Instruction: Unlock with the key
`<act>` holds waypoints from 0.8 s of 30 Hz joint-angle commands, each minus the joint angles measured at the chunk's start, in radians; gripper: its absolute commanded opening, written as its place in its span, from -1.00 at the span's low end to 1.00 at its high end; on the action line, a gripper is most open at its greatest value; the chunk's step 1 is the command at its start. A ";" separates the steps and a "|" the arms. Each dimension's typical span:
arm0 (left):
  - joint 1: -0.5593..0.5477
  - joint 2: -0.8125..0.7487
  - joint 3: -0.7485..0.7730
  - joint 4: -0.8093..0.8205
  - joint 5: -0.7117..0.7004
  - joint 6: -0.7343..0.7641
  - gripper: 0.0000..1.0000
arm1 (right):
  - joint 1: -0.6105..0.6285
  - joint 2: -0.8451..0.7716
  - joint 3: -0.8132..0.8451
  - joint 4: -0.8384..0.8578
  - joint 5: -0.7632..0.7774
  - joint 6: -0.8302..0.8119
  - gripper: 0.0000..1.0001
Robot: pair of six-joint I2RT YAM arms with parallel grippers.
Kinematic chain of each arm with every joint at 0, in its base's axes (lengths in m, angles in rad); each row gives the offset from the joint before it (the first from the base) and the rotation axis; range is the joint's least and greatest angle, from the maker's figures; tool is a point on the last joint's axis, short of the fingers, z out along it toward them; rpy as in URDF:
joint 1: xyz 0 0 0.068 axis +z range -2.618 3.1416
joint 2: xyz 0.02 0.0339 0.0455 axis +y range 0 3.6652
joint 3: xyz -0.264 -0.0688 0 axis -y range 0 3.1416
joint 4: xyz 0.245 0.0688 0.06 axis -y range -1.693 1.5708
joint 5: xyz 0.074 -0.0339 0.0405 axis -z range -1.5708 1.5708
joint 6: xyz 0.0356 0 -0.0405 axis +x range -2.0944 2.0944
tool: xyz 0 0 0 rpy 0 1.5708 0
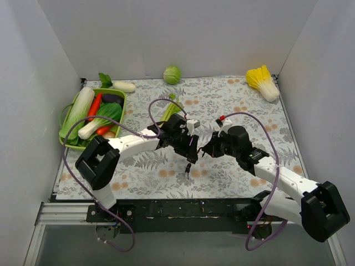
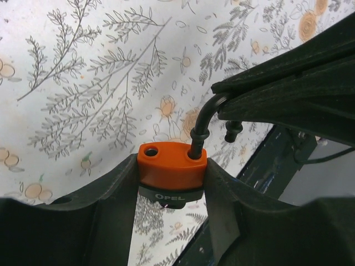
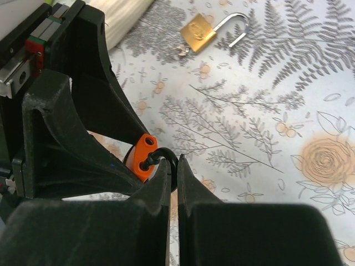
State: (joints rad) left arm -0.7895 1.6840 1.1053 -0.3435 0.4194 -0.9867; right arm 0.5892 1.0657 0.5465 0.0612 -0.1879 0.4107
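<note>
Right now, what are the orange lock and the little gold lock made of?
The orange lock looks like matte plastic, smooth and evenly coloured, with a black shackle, probably coated. The gold lock looks like brass, yellow and shiny; its silvery shackle gleams like steel.

L arm (image 1: 136,144) & R arm (image 1: 280,178) reach fwd, angled inward, tips meeting. L tool (image 2: 172,166) clamped w/ fingers apart; R tool (image 3: 176,166) pinched nearly flush.

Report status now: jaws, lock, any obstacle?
Left jaws shut on orange padlock. Right jaws shut on its black shackle, one end free. Key not made out. Nothing in the way.
</note>
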 commanded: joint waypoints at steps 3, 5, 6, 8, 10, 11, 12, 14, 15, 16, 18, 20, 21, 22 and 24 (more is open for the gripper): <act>0.026 0.129 0.089 -0.019 -0.166 -0.072 -1.00 | -0.081 0.054 -0.069 0.074 0.070 -0.012 -0.97; 0.024 0.147 0.106 -0.006 -0.185 -0.086 -1.00 | -0.100 0.068 -0.085 0.095 0.076 -0.015 -0.97; 0.024 0.167 0.123 -0.002 -0.200 -0.092 -1.00 | -0.103 0.082 -0.089 0.106 0.076 -0.022 -0.97; 0.022 0.192 0.146 0.001 -0.209 -0.101 -1.00 | -0.117 0.097 -0.095 0.138 0.077 -0.035 -0.97; 0.021 0.227 0.178 -0.002 -0.232 -0.105 -1.00 | -0.121 0.119 -0.097 0.169 0.079 -0.058 -0.97; 0.021 0.238 0.186 0.000 -0.235 -0.107 -1.00 | -0.126 0.125 -0.099 0.178 0.082 -0.067 -0.97; 0.021 0.255 0.195 0.001 -0.249 -0.112 -1.00 | -0.129 0.137 -0.099 0.189 0.085 -0.075 -0.97; 0.021 0.269 0.215 0.001 -0.272 -0.124 -0.95 | -0.141 0.146 -0.105 0.221 0.091 -0.092 -0.97; 0.021 0.275 0.220 0.003 -0.281 -0.125 -0.76 | -0.146 0.160 -0.108 0.232 0.088 -0.096 -0.97; 0.021 0.284 0.228 0.009 -0.298 -0.124 -0.68 | -0.152 0.168 -0.109 0.239 0.084 -0.105 -0.97; 0.021 0.293 0.235 0.026 -0.310 -0.122 -0.41 | -0.164 0.195 -0.106 0.265 0.065 -0.112 -0.97; 0.021 0.312 0.258 0.029 -0.317 -0.115 -0.28 | -0.173 0.223 -0.103 0.282 0.051 -0.122 -0.97; 0.021 0.318 0.269 0.029 -0.320 -0.115 -0.11 | -0.177 0.232 -0.097 0.285 0.050 -0.125 -0.97; 0.021 0.325 0.277 0.028 -0.320 -0.113 -0.04 | -0.178 0.238 -0.092 0.288 0.047 -0.130 -0.97; 0.021 0.339 0.300 0.028 -0.323 -0.106 0.08 | -0.187 0.260 -0.089 0.302 0.042 -0.141 -0.97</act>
State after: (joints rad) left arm -0.8143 2.0010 1.3472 -0.3073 0.2726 -1.0702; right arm 0.4236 1.2972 0.4595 0.3534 -0.1505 0.3252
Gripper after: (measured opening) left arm 0.492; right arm 0.044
